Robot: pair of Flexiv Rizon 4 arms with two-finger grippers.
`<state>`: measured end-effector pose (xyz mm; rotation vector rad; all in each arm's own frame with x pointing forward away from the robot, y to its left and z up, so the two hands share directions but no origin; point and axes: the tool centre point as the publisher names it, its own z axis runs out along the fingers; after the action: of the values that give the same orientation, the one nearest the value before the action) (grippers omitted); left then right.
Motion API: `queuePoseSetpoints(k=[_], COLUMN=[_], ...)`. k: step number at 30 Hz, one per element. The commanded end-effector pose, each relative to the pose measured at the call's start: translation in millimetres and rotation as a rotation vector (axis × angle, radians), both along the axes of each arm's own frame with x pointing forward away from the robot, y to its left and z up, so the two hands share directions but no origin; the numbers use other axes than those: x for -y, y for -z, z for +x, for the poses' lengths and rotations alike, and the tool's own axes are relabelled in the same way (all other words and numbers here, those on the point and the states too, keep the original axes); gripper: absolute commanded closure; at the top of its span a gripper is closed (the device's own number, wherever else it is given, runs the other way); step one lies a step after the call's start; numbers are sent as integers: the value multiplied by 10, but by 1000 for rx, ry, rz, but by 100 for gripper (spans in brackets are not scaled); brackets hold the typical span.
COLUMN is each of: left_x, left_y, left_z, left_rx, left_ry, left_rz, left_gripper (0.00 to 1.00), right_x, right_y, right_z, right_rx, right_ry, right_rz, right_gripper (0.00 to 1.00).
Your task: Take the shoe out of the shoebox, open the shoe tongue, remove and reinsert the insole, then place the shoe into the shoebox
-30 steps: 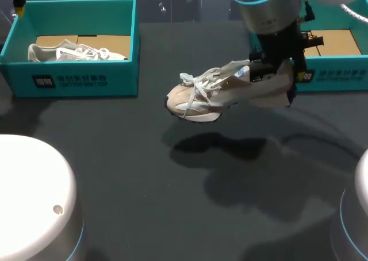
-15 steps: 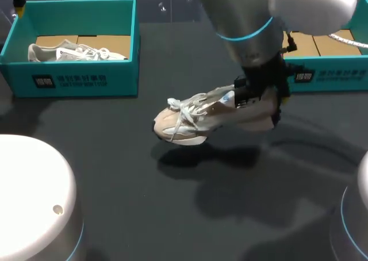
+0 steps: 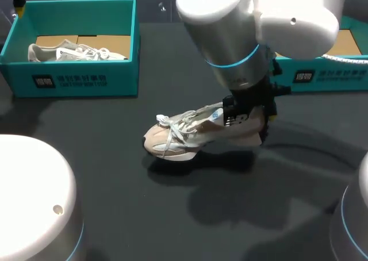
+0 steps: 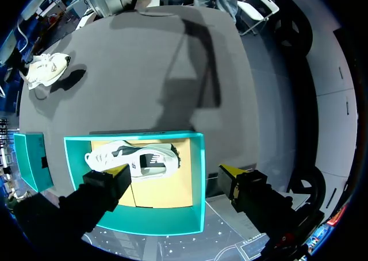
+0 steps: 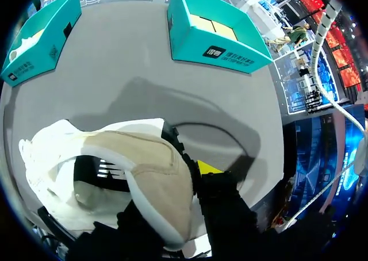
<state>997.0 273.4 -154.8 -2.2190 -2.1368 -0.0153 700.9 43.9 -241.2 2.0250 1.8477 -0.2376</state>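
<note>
Shoe (image 3: 187,136), heel gripped in right pincer (image 3: 248,118)

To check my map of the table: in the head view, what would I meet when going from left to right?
teal shoebox holding a grey-white sneaker → beige sneaker → right gripper, shut on that sneaker's heel → second teal shoebox

The dark table (image 3: 115,180) bears a teal left shoebox (image 3: 123,77) and a teal right shoebox (image 3: 339,77), well apart.
</note>
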Motion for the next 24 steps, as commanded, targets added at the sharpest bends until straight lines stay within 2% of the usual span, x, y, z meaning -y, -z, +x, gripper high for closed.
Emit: queuePoseSetpoints(k=[1,9,16,24], left_x=[-1,-1,-1,-1], left_y=[-7,-7,-7,-7], left_z=[-9,-9,-9,-9], left_rx=[1,1,1,1], left_ry=[1,1,1,1], left_rz=[2,2,2,2], left_gripper=[0,0,0,0], right_x=[-3,-219,-297,-350], right_y=[-11,399,574,801], right_z=[5,-108,-189,-199], right_rx=[-1,8,1,-10], right_ry=[-1,-34,-20,-27], right_rz=[2,45,65,124], right_gripper=[100,100,100,100])
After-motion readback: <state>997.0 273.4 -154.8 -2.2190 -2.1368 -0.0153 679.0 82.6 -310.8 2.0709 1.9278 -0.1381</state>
